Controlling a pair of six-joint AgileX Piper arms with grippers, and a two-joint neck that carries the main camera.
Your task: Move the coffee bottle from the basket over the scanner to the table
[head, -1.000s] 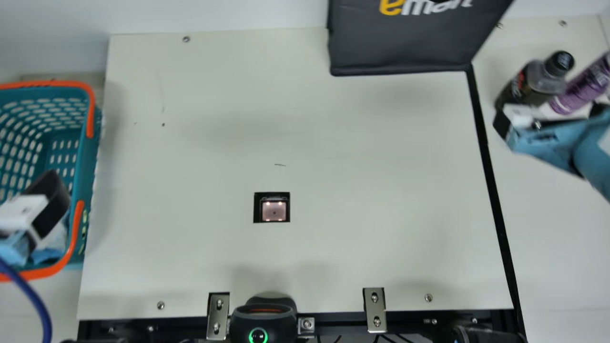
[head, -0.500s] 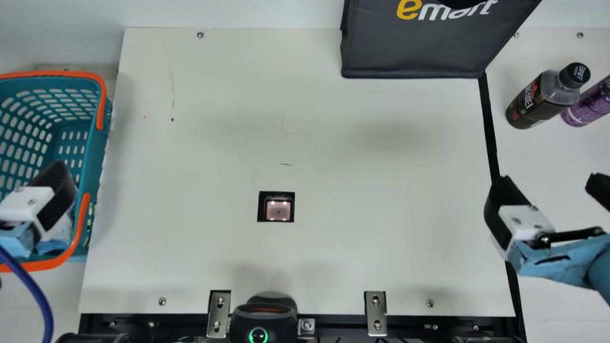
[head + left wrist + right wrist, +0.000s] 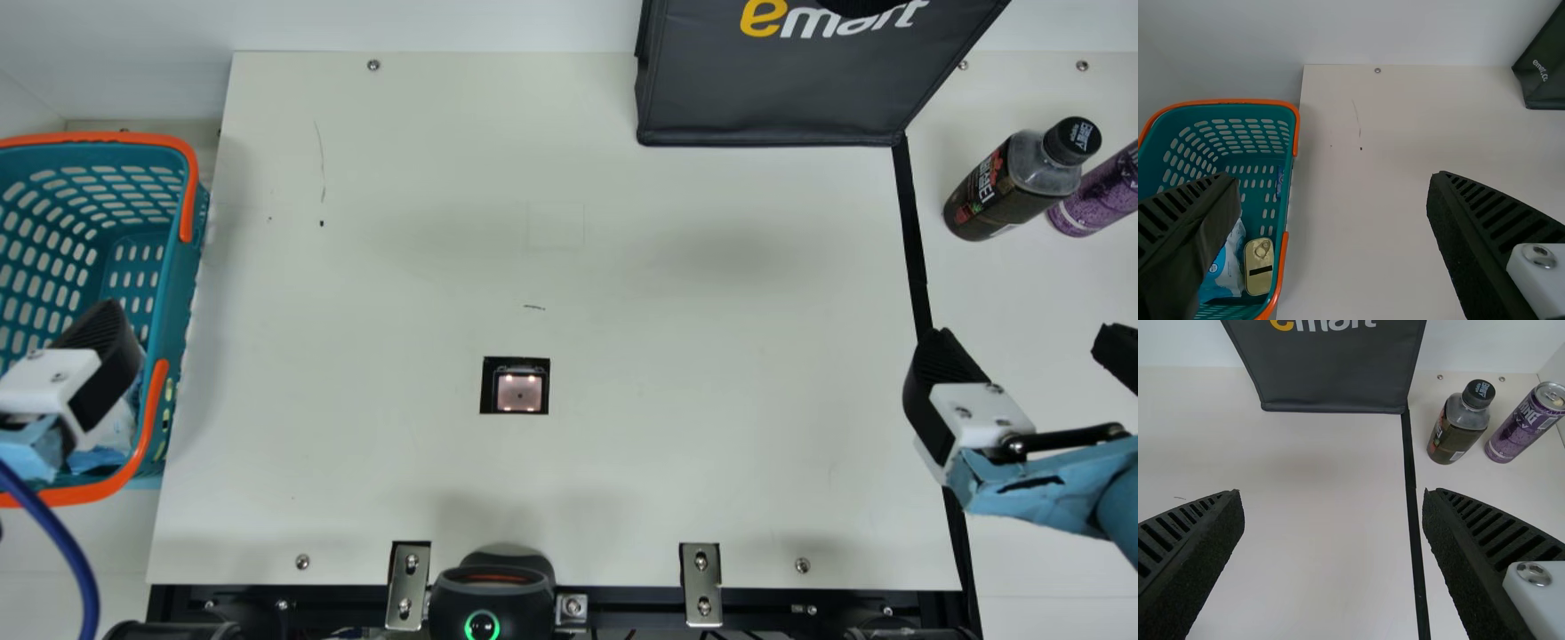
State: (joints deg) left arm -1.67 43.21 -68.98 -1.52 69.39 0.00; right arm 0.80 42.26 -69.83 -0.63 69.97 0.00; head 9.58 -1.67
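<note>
The cream table (image 3: 702, 462) lies beside the teal basket (image 3: 169, 293). The left gripper (image 3: 62, 382), near the basket, and the right gripper (image 3: 1024, 342) both gape wide. The coffee bottle (image 3: 1009, 191) stands at the right, beside a purple can (image 3: 1098, 197)

You can see the teal basket (image 3: 176, 284) with orange handles (image 3: 188, 200), the dark brown coffee bottle (image 3: 1000, 187) with black cap (image 3: 1072, 140), the purple speckled can (image 3: 1101, 197), the black bag (image 3: 773, 98) with yellow and white letters (image 3: 858, 20).
</note>
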